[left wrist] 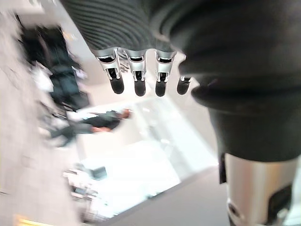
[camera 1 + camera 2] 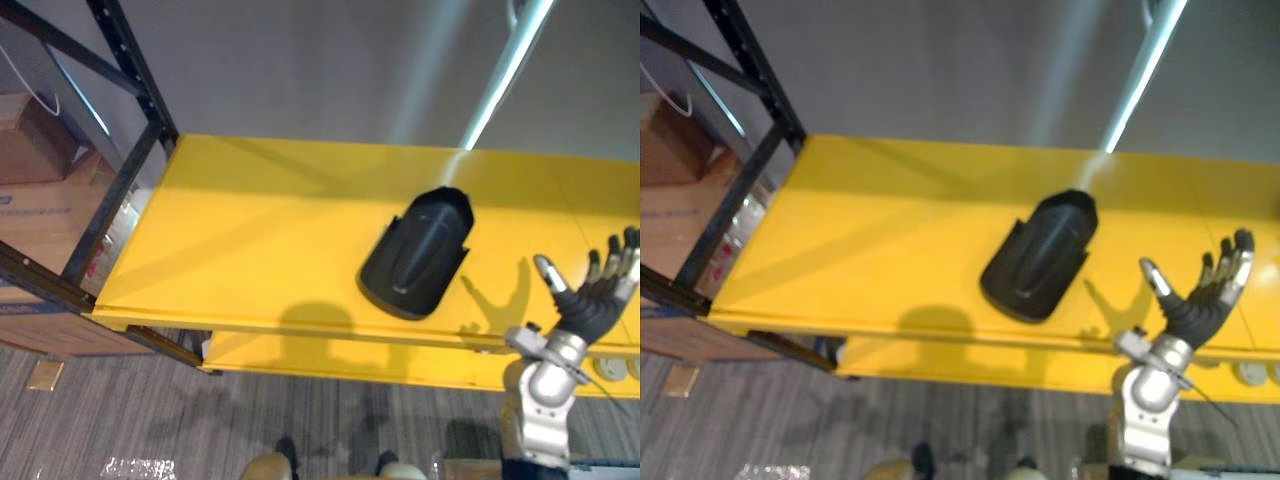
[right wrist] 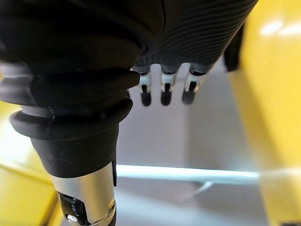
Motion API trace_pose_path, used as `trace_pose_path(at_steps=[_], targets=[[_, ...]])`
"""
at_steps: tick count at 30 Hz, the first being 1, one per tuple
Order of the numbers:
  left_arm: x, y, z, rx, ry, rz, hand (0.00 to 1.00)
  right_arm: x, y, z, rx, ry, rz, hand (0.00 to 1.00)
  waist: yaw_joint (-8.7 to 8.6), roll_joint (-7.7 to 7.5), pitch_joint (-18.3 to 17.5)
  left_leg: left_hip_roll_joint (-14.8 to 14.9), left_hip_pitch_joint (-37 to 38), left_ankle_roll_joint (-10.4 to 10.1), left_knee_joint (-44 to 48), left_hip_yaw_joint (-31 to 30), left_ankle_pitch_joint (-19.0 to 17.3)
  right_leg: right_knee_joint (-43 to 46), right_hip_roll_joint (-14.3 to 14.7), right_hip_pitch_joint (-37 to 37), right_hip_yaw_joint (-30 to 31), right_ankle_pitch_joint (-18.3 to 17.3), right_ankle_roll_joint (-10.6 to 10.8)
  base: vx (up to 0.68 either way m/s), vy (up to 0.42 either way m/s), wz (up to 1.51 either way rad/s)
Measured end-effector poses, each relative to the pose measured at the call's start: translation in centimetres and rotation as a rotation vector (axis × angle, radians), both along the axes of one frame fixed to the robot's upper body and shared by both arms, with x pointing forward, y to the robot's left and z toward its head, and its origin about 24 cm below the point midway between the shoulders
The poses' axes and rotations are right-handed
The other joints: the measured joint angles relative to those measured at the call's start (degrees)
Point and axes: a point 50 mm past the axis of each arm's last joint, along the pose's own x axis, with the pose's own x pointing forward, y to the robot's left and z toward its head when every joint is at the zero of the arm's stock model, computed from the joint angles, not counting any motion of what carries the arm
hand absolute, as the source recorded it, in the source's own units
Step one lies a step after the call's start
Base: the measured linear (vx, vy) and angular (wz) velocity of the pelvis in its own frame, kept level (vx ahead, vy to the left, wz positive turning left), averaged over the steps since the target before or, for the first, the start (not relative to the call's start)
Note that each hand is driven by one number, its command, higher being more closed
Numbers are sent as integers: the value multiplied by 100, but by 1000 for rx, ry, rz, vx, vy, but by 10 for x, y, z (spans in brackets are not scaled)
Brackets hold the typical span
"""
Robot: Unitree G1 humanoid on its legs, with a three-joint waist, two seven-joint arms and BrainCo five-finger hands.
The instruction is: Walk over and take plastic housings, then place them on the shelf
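Lying flat on the shelf, the housing seems already placed, which would explain why the right hand, just right of it, has spread, empty fingers.

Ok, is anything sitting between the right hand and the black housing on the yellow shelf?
Nothing visible. Only bare shelf lies between the housing and the right hand, which is open and apart from it, on the robot's right near the shelf's front edge. The housing already lies flat on the shelf.
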Motion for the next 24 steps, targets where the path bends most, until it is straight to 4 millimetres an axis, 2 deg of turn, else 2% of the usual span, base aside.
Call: trace_pose_path(at_steps=[2, 5, 7, 10, 13, 15, 16, 17, 19, 21, 24], targets=[[-11, 2, -20, -153, -18, -30, 0, 9, -2, 12, -54, 0, 31, 0, -2, -42, -26, 2, -2, 0, 17, 29, 0, -17, 0, -12, 88, 0, 0, -61, 4, -11], [-21, 2, -56, -458, -82, -209, 0, 26, 1, 32, -172, 45, 116, 0, -49, -135, -84, 11, -22, -1, 78, 33, 0, -35, 6, -9, 100, -6, 8, -69, -10, -5], [-20, -8, -79, -670, -159, -391, 0, 37, 4, 38, -268, 133, 157, 0, -53, -192, -119, 12, -44, -2, 106, 31, 2, -34, 5, -16, 110, -6, 8, -59, -4, 0], [-11, -26, -99, -875, -198, -610, 0, 48, 4, 40, -313, 214, 194, 0, -57, -294, -165, 26, -244, -2, 225, 28, 1, -1, 2, -198, 167, -5, 8, -63, 4, 1], [19, -41, -108, -1001, -212, -853, 0, 57, 4, 59, -357, 181, 191, 0, -94, -248, 96, 167, -737, -2, 890, 33, -208, 217, 34, -513, 295, -4, 8, -122, 19, -6], [50, -47, -107, -1020, -226, -1000, 0, 61, 7, 80, -384, 110, 173, 0, -113, -122, 392, 328, -1152, 8, 1436, 49, -396, 385, 115, -792, 408, -5, 7, -203, 32, -17], [81, -52, -104, -1013, -227, -1123, 0, 65, 11, 97, -393, 47, 161, 0, -182, -39, 670, 410, -1454, 34, 1746, 46, -474, 527, 166, -1040, 475, -15, -11, -218, 45, -17], [93, -53, -101, -1003, -220, -1173, 0, 66, 12, 103, -393, 23, 156, 0, -198, -22, 781, 428, -1539, 41, 1824, 56, -486, 577, 176, -1121, 523, -22, -27, -209, 51, -20], [141, -60, -87, -933, -200, -1346, 0, 69, 14, 120, -374, -53, 123, 0, -240, 14, 1165, 505, -1828, 68, 2065, 127, -500, 758, 181, -1456, 644, 31, -39, -182, 44, -23], [167, -67, -76, -870, -194, -1442, 0, 73, 13, 124, -371, -60, 83, 0, -233, 54, 1310, 519, -1972, 111, 2189, 198, -527, 883, 176, -1661, 745, 51, -31, -125, 56, -20], [191, -76, -63, -796, -198, -1526, 0, 76, 8, 126, -369, -55, 33, 0, -243, 125, 1363, 503, -2128, 151, 2284, 217, -548, 1052, 134, -1888, 839, 69, 2, -46, 41, -10]])
